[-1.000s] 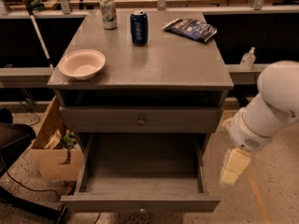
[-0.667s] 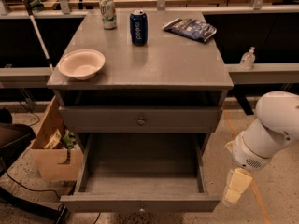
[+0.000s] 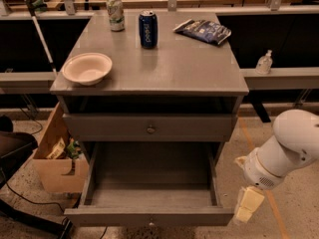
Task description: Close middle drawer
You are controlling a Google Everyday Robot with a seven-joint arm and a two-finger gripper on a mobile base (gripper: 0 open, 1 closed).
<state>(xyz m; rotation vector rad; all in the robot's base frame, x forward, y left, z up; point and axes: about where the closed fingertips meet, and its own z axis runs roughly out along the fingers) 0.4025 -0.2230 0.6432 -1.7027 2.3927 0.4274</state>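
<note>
Middle drawer (image 3: 149, 216) stands open | gripper (image 3: 245, 206) sits lower now, beside its front right corner, fully open | push pending

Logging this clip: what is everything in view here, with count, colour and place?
cabinet: one, grey, centre
middle drawer: one, grey, pulled far out, nothing inside
upper drawer: one, grey, above it
bowl: one, cream, cabinet top, left
pale can: one, green-white, top, rear left
blue can: one, top, rear centre
snack bag: one, dark blue, top, rear right
pump bottle: one, pale, right ledge
cardboard box: one, brown, floor left
arm: one, white, lower right
gripper: one, cream, right of the middle drawer's front corner
</note>
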